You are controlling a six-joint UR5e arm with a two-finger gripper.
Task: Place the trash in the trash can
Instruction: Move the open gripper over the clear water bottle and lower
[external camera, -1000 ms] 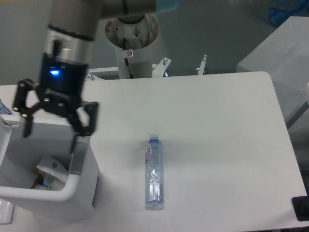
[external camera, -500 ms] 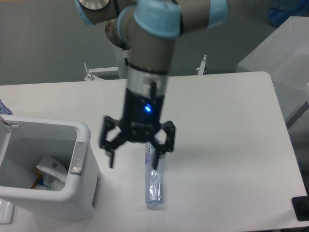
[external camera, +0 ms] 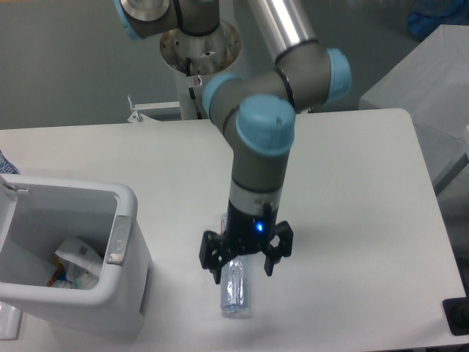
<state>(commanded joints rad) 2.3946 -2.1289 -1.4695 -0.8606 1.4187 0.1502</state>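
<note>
Claw spread wide, well above the water bottle lying flat on the white table. White trash can, left of claw, contains the wrapper. Grey floor beyond.

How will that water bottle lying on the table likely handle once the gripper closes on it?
The water bottle lies on its side, so a nudge would probably roll it. Its clear, thin-looking wall may dent under the fingers. The open gripper is still above its round body, but a centred squeeze seems likely to hold.
</note>
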